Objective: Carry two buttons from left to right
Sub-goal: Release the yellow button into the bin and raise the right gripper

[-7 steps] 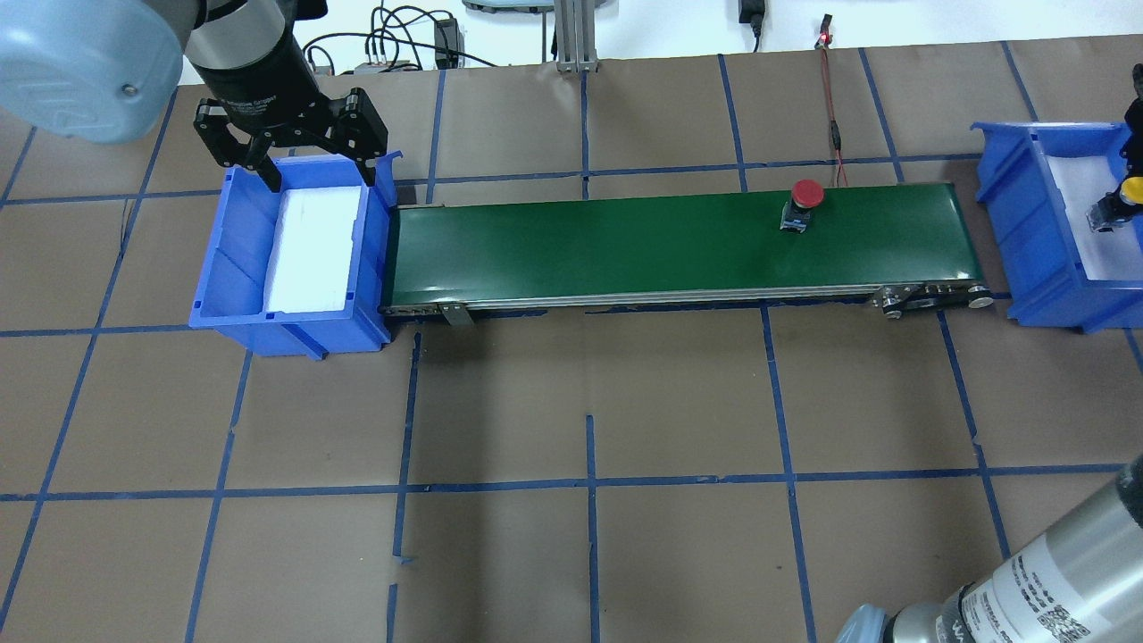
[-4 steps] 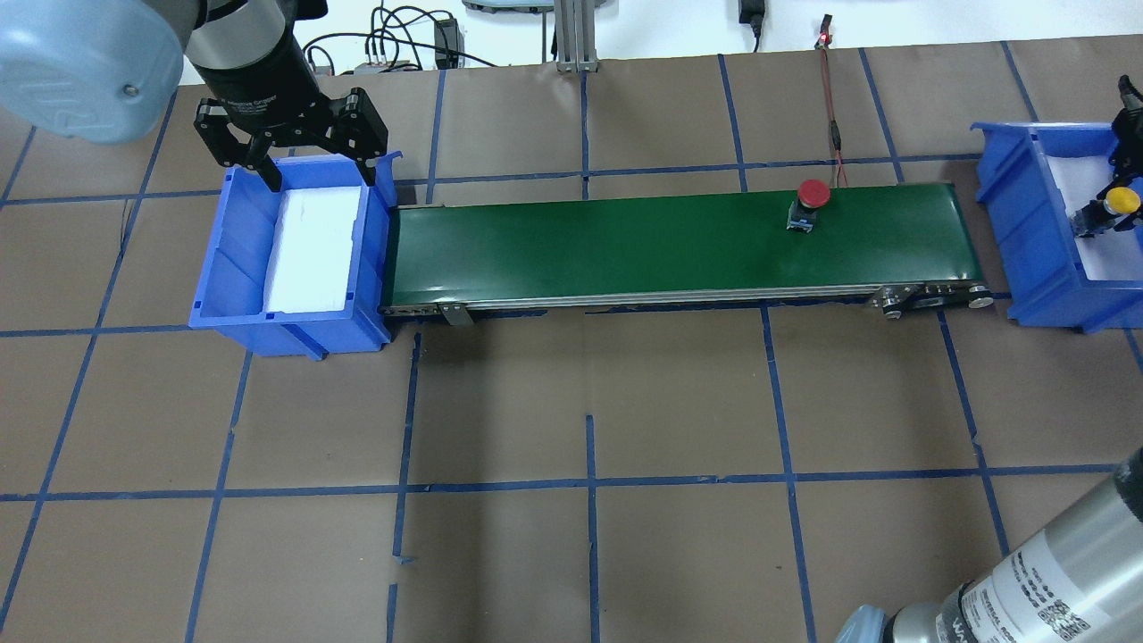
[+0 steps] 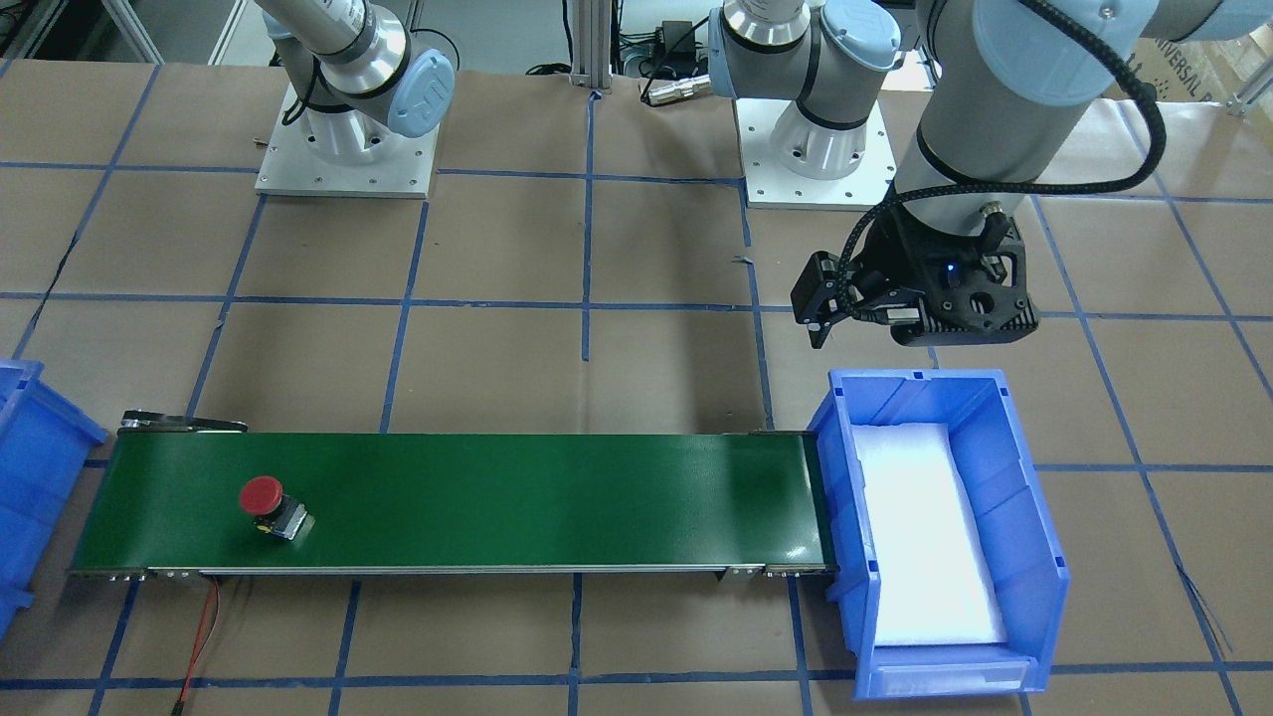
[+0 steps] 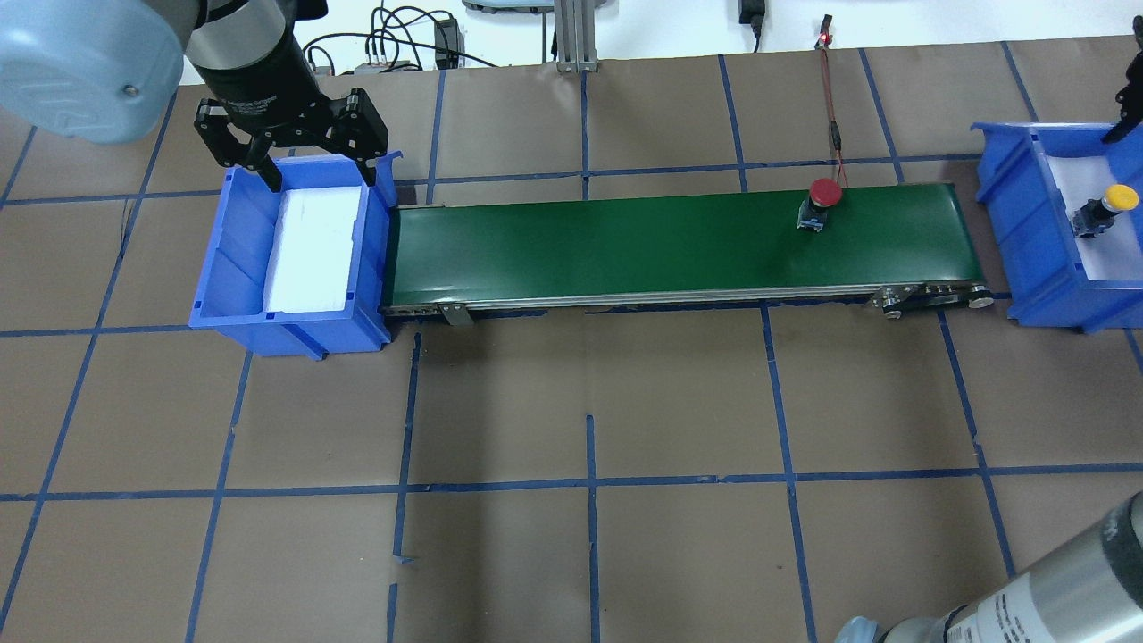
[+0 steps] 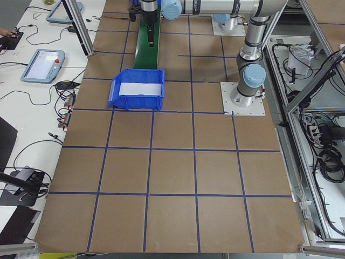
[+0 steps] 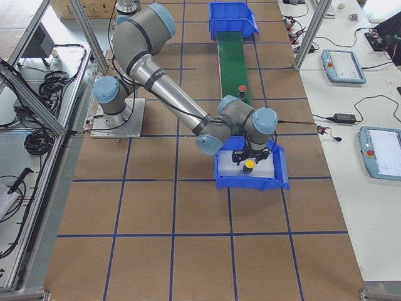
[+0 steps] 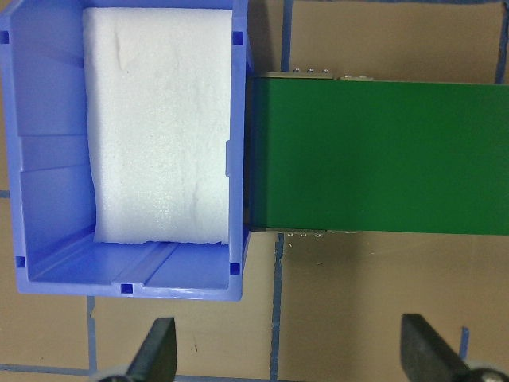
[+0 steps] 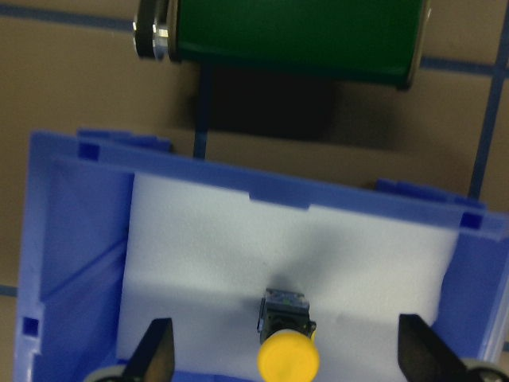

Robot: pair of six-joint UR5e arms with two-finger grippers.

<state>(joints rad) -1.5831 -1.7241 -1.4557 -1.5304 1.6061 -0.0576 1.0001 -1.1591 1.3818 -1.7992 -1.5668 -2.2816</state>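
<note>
The red button (image 4: pixel 820 202) rides on the green conveyor belt (image 4: pixel 625 241) near its right end; it also shows in the front view (image 3: pixel 269 502). The yellow button (image 4: pixel 1100 211) rests on the white foam in the right blue bin (image 4: pixel 1018 223), free of any grip. My right gripper (image 8: pixel 286 358) is open above it, one finger on each side of the yellow button (image 8: pixel 288 350). My left gripper (image 4: pixel 290 165) is open and empty over the far edge of the left blue bin (image 4: pixel 232 268), which holds only white foam.
The belt (image 3: pixel 497 497) runs between the two bins. A red wire (image 4: pixel 830 107) leads to the belt's far right side. Brown paper with blue tape lines covers the table (image 4: pixel 589 402). Cables and a metal post stand at the far edge.
My right gripper has let go of the yellow button and risen away from it. The red button has travelled further right along the belt. My left arm has not moved.
</note>
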